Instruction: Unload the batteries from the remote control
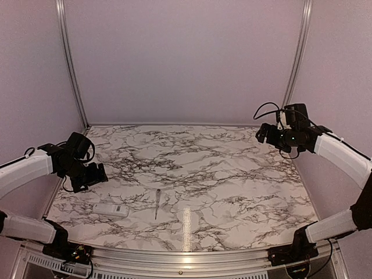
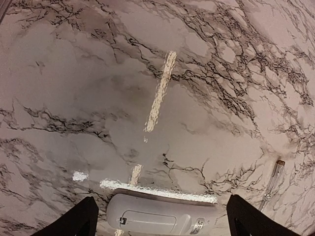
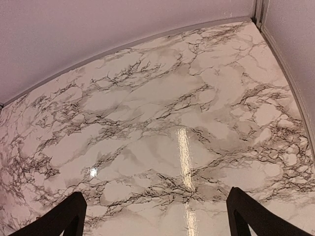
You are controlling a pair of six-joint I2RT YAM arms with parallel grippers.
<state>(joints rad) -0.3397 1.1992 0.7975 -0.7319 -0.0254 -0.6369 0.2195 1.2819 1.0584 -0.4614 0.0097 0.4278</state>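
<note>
Remote control (image 1: 110, 210): flat on the counter (image 1: 232, 168), near-left; back panel facing up
Left claw (image 1: 97, 173): spread wide; hovering above the remote control; holding nothing
Right claw (image 1: 260, 134): spread; raised at far right; well apart
Pen-like tool (image 1: 157, 203): lying near the remote control's right

no text, brand, number or sign could be read in any view. the remote control (image 2: 157, 219), lying near the left edge of the counter (image 1: 232, 174) toward its near left corner, carried a small pale sticker (image 2: 198, 226) at one end of its upturned face. the dark marks on it were too small and blurred to make out.
</note>
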